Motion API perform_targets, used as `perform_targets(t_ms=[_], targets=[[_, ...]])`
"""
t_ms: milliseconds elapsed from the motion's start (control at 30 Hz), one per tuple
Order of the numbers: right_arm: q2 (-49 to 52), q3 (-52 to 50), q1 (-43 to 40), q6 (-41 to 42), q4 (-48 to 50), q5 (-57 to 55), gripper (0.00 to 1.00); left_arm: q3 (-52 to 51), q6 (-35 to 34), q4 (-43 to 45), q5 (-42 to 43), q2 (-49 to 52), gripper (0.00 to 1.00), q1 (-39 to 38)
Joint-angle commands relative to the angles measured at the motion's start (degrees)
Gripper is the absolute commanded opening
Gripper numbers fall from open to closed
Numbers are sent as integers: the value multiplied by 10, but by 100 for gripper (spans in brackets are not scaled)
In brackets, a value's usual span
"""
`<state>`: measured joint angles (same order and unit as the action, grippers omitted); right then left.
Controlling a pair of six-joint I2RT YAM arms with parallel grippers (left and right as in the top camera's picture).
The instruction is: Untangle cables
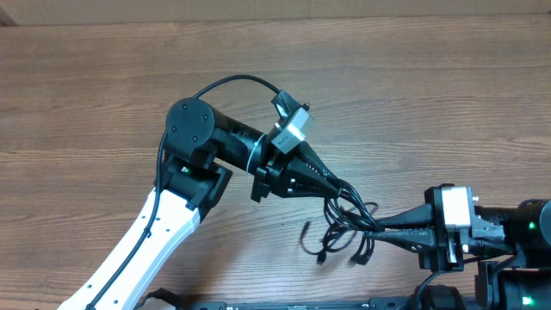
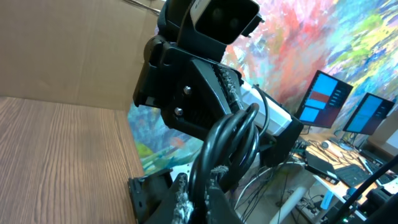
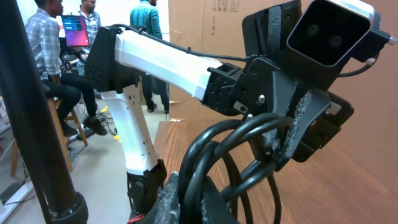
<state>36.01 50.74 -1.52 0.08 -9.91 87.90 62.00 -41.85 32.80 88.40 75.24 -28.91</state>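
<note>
Left gripper: jaws closed on the thin black flexible cables, at lower centre of the overhead frame. Right gripper: jaws closed on the same bunch from the right. The bunch spans both jaws, its long axis running upper left to lower right. Loose plug ends point lower left onto the brown wood-grain counter.

overhead: straight down on table | wrists: close, facing each other | shared: cables

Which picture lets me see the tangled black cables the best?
The overhead view: it shows the whole bunch of cables, with its loops and loose ends. Each wrist view shows only a few thick loops close up, and the ends are out of sight.
</note>
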Motion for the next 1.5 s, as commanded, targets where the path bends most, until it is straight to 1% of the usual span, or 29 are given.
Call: perform_targets(t_ms=[0, 33, 67, 100, 300, 400, 533, 600, 767, 900, 1033, 1100, 1200, 1333, 1367, 1433, 1467], targets=[[-3, 14, -1, -2, 3, 7, 13, 11, 0, 0, -27, 4, 4, -1], [-3, 14, -1, -2, -1, 7, 24, 11, 0, 0, -39, 4, 4, -1], [-3, 14, -1, -2, -5, 7, 30, 11, 0, 0, -47, 4, 4, -1], [-3, 14, -1, -2, -11, 7, 31, 11, 0, 0, -54, 4, 4, -1], [-1, 13, -1, -2, -48, 7, 34, 11, -11, 0, -106, 4, 4, 0], [1, 12, -1, -2, -78, -17, 34, 11, -36, 1, -146, 4, 4, 0], [2, 10, -1, -2, -122, -55, 26, 11, -71, 3, -199, 4, 4, 0], [2, 10, -1, -2, -136, -71, 24, 11, -88, 3, -222, 4, 4, 0], [2, 10, -1, -2, -144, -75, 21, 11, -130, 3, -276, 4, 4, -6], [2, 10, -1, -2, -156, -76, 20, 11, -132, 3, -301, 4, 4, -16], [2, 10, -1, -2, -182, -95, 19, 11, -155, 5, -331, 4, 4, -19], [2, 10, -1, -2, -194, -114, 19, 11, -163, 6, -337, 4, 4, -19], [2, 10, -1, 1, -216, -180, 19, 11, -156, 9, -322, 4, 4, -19], [2, 10, -1, 82, -222, -283, 20, 11, -124, 9, -299, 4, 4, -17], [2, 10, -1, 98, -222, -301, 28, 11, -118, 9, -296, 4, 4, -17], [2, 10, -1, 135, -221, -341, 31, 11, -88, 9, -276, 4, 4, -14], [2, 10, -1, 147, -219, -352, 36, 11, -73, 8, -262, 4, 4, -11]])
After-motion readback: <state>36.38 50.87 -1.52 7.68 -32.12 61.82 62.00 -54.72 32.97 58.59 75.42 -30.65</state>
